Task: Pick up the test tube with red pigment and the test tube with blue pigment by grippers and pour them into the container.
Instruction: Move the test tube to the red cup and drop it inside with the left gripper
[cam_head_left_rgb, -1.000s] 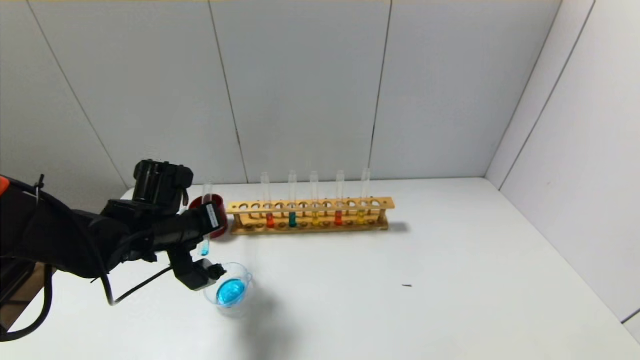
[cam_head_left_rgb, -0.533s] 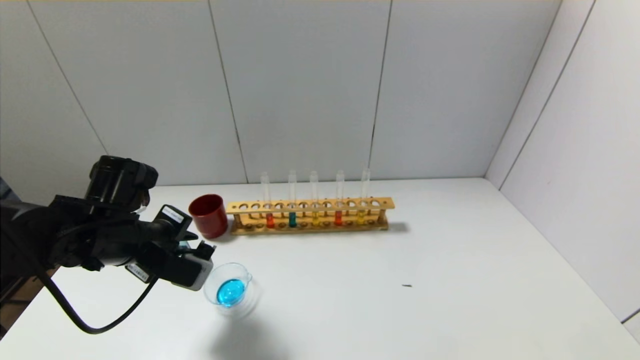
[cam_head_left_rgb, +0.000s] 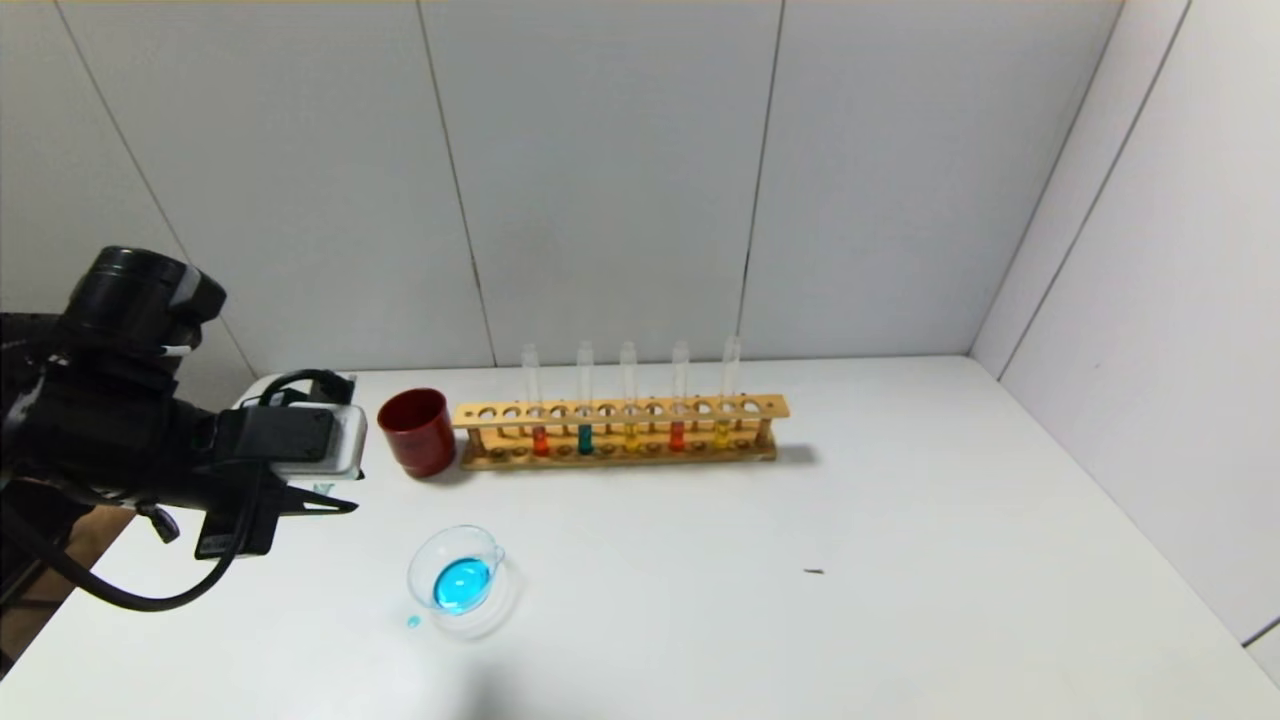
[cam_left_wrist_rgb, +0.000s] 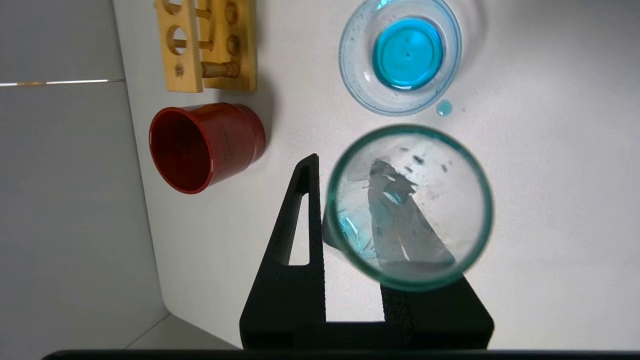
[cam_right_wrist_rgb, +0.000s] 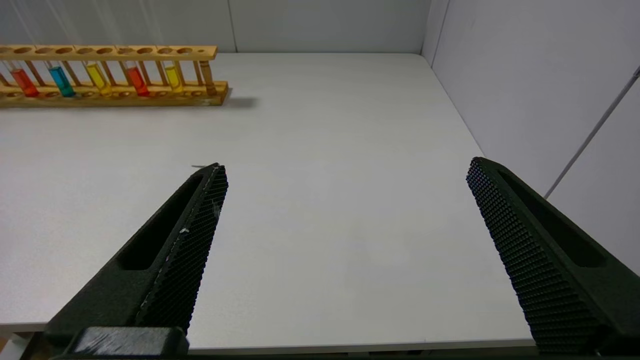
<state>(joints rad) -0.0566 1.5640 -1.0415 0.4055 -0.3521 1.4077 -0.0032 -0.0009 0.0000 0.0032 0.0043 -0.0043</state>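
My left gripper (cam_left_wrist_rgb: 347, 200) is shut on a clear test tube with blue pigment (cam_left_wrist_rgb: 409, 207), of which only blue residue shows; I look down its mouth. In the head view that gripper (cam_head_left_rgb: 335, 500) hangs left of the container (cam_head_left_rgb: 455, 580), a glass dish holding blue liquid, also seen as the container (cam_left_wrist_rgb: 400, 55). Two test tubes with red pigment (cam_head_left_rgb: 540, 438) (cam_head_left_rgb: 677, 434) and a teal one (cam_head_left_rgb: 585, 438) stand in the wooden rack (cam_head_left_rgb: 620, 410). My right gripper (cam_right_wrist_rgb: 345, 170) is open and empty over bare table near the front edge.
A dark red cup (cam_head_left_rgb: 415, 432) stands at the rack's left end, behind the dish. A blue droplet (cam_head_left_rgb: 412, 621) lies on the table beside the dish. Two yellow tubes (cam_head_left_rgb: 630, 436) also sit in the rack. Grey walls close the back and right.
My left arm has swung back to the left, away from above the dish, carrying the tube with it. A blue droplet has appeared on the table by the dish.
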